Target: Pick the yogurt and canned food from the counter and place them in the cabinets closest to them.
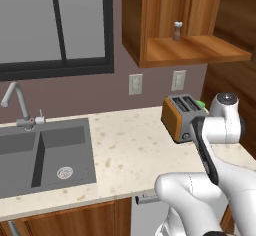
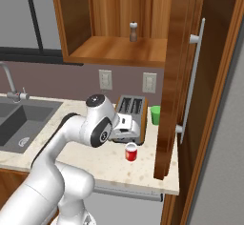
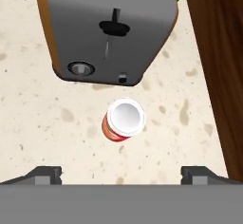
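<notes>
Yogurt (image 3: 123,121) stands upright on the counter (image 3: 28,109), just before the toaster (image 3: 107,28); gripper (image 3: 121,174) above it, fingers spread apart.

This is a home kitchen. A speckled beige counter (image 1: 130,150) holds a grey sink (image 1: 45,155) with a tap (image 1: 17,105) under a window (image 1: 55,25). A toaster (image 2: 131,117) stands by wall sockets (image 1: 135,84), and wooden wall cabinets (image 2: 114,24) hang above, a pepper shaker (image 2: 133,32) on the shelf.
</notes>
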